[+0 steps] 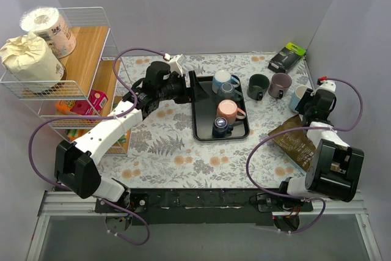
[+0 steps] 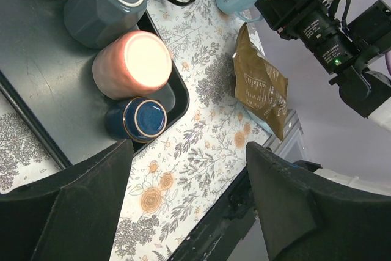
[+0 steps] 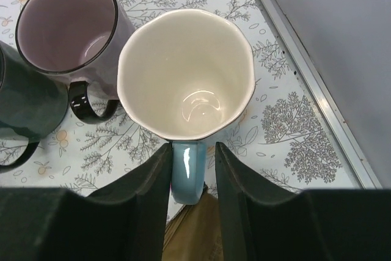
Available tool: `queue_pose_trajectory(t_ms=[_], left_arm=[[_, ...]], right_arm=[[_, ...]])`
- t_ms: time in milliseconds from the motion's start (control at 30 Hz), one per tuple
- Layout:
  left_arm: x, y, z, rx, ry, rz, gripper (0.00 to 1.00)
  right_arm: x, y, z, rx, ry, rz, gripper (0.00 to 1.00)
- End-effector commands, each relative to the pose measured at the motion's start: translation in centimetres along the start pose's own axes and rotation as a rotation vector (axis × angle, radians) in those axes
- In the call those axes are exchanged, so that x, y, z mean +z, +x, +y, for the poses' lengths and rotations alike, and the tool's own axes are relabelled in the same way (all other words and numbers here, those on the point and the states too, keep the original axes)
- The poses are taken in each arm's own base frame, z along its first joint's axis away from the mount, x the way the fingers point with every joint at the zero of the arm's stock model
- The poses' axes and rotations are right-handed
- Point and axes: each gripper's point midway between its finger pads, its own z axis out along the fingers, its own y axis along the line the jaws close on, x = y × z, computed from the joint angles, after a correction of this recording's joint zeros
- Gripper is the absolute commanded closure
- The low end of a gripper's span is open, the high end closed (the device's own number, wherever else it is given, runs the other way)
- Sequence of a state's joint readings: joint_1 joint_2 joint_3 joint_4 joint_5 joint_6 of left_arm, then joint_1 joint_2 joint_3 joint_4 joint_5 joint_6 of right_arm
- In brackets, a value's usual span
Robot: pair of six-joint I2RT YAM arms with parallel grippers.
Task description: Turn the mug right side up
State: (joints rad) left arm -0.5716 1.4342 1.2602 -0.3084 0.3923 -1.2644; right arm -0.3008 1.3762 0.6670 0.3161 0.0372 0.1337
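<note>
A light blue mug with a white inside stands upright on the floral table at the far right, mouth up. My right gripper straddles its handle. The left finger touches the handle and a narrow gap shows at the right finger, so the jaws stand slightly open. My left gripper is wide open and empty, hovering by the black tray. On the tray, a pink mug, a small dark blue cup and a grey-blue mug stand upside down.
A dark green mug and a purple mug stand upright left of the blue mug. A brown pouch lies near my right arm. A black box sits at the back right. A wire shelf rack stands at the left.
</note>
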Motion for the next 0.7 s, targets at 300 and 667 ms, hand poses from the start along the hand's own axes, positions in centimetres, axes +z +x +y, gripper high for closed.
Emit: queue_pose_trajectory(t_ms=[300, 667], left_arm=[[-1.5, -0.4, -1.1, 0.023, 0.028, -0.037, 0.19], [-0.6, 2.2, -0.8, 0.042, 0.090, 0.070, 0.02]], right_arm=[[-3.1, -4.3, 0.2, 0.040, 0.018, -0.098, 0.31], [-7.1, -9.0, 4.8, 0.068, -0.097, 0.048, 0.11]])
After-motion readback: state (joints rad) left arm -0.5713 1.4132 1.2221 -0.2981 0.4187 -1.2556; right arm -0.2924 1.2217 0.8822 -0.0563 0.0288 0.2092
